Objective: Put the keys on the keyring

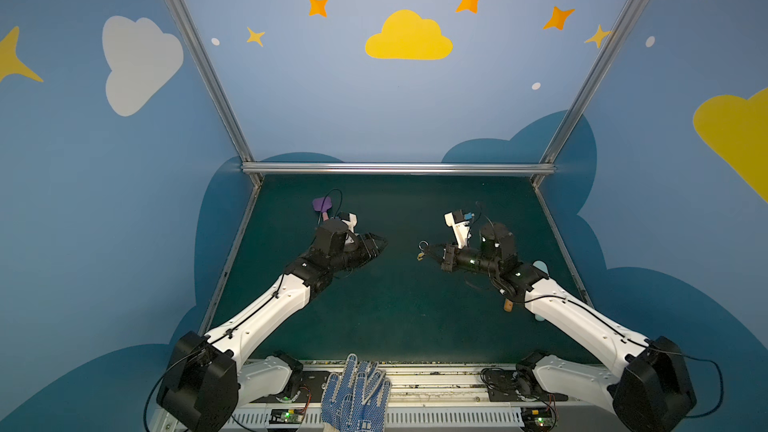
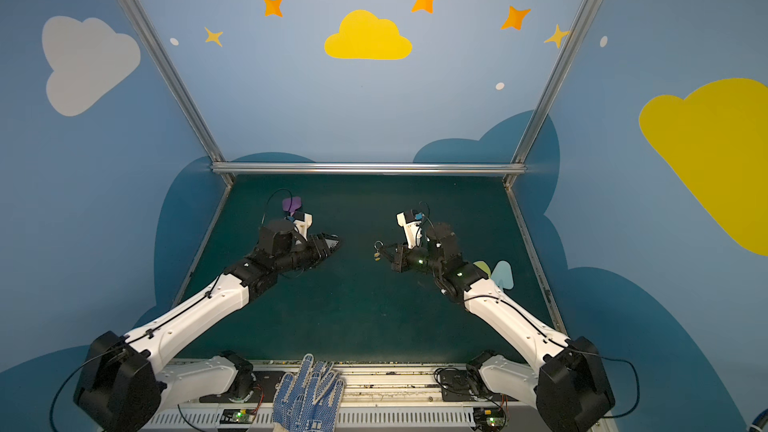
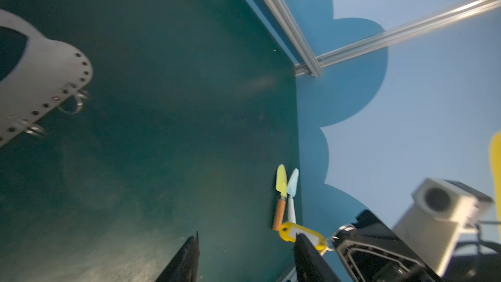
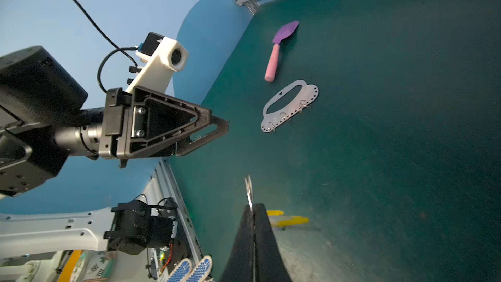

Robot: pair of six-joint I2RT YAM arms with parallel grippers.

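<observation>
Green mat (image 1: pixel 395 317): bare across the middle, so the travel path is judged free. Both arms reach over it with their tips facing each other, well apart.
Left arm (image 1: pixel 266 305): its wrist covers the keyring in both top views, so the approach is best judged from the wrist views.
Keyring (image 4: pixel 290 105): lies flat on the left part of the mat, just beside a purple spatula (image 4: pixel 284 32). It is loose and likely to slide, so it should be pinned before threading. The left wrist view cuts it off.
Left gripper (image 3: pixel 247 237): jaws spread with nothing between them, raised off the mat and not touching the keyring. It is judged the one to steady the keyring by its handle side, clear of the ringed edge.
Right gripper (image 4: pixel 254 207): jaws pressed together, pinching the keys by their split ring. It is in the air, well apart from the keyring. Advise a firm pinch and a slow, low approach.
Keys (image 1: pixel 421 250): hang at the right tip over mid-mat. The blades are blurred and cannot be counted.
Tag (image 3: pixel 288 231): yellow and dangling, so it may swing. The left finger partly covers it.
Split ring (image 4: pixel 249 188): stands edge-on beyond the fingertips and should be lined up with one plate ring.
Plate rings (image 4: pixel 284 116): too small to tell whether any has a gap.
</observation>
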